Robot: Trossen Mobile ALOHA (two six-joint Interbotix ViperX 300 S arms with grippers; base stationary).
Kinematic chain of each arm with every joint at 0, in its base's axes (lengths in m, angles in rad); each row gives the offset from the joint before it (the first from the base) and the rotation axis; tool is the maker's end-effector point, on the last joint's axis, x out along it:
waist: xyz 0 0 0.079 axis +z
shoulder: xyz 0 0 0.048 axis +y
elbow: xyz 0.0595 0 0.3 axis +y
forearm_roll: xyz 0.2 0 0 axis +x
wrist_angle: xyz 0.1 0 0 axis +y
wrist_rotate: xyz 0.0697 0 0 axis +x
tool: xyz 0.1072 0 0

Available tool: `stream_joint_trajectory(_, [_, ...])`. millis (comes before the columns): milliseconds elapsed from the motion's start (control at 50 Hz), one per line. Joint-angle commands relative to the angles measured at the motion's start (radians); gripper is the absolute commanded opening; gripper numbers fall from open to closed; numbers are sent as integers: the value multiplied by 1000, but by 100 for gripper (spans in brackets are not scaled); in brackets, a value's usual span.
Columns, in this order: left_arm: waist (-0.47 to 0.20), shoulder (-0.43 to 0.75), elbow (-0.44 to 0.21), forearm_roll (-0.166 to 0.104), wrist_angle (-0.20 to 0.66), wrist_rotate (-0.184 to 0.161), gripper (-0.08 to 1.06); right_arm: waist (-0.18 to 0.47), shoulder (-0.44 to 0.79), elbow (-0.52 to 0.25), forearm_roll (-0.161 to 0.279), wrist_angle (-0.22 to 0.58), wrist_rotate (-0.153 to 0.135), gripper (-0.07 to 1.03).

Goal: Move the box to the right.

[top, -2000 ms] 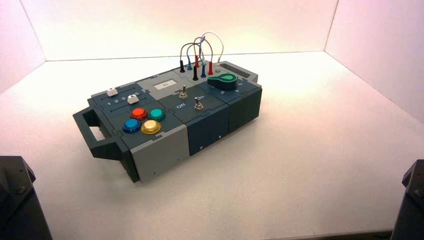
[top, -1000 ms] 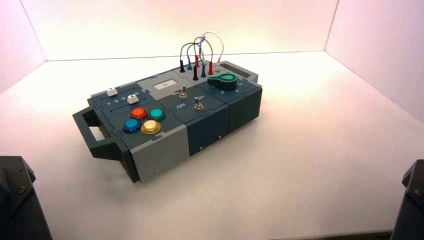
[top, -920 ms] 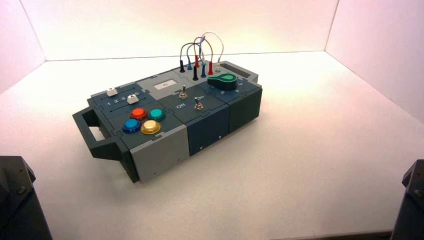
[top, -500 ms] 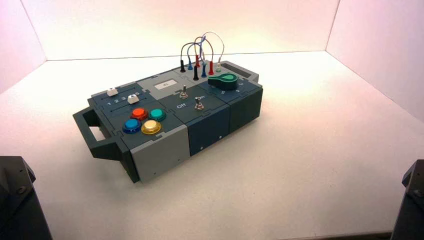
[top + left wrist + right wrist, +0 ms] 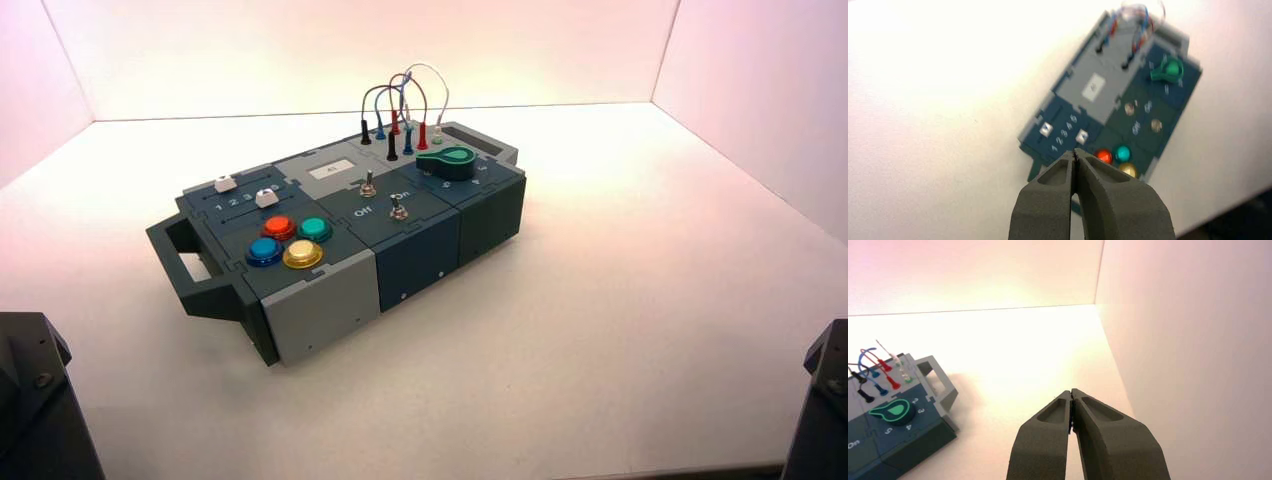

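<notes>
The box (image 5: pixel 415 255) lies slantwise on the white table, left of centre, with its dark end handle (image 5: pixel 185 265) toward the near left. Its top carries four coloured buttons (image 5: pixel 290 240), two toggle switches (image 5: pixel 383 197), a green knob (image 5: pixel 447 161) and looped wires (image 5: pixel 405 100). My left gripper (image 5: pixel 1075 152) is shut and empty, held in the air short of the box (image 5: pixel 1113 100) near its button end. My right gripper (image 5: pixel 1071 391) is shut and empty too, well to the right of the box's (image 5: pixel 898 435) wire end. Neither touches the box.
White walls close the table at the back, left and right. Open table surface (image 5: pixel 640 260) stretches to the right of the box. Dark parts of the left arm (image 5: pixel 35 400) and the right arm (image 5: pixel 825 400) sit at the near corners.
</notes>
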Motion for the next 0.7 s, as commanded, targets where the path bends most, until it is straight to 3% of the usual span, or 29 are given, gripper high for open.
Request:
stream_joint_trajectory(20, [-44, 78, -48, 3, 14, 18, -3, 6, 52, -46, 28, -18, -2, -2])
stream_joint_trajectory(180, [-74, 164, -58, 6, 37, 44, -3, 6, 138, -74, 74, -38, -18, -2])
stream_joint_trajectory(340, [-74, 202, -61, 31, 67, 75, -3, 8, 229, -109, 138, -41, -78, -2])
stream_joint_trajectory(500, [-75, 232, -81, 97, 117, 101, -3, 9, 310, -138, 244, -64, -150, -2])
stream_joint_trajectory(580, [-75, 253, -92, 127, 156, 117, -3, 11, 348, -152, 273, -74, -167, -2])
stream_joint_trajectory(700, [-74, 291, -103, 163, 210, 138, -3, 29, 394, -167, 276, -81, -169, -2])
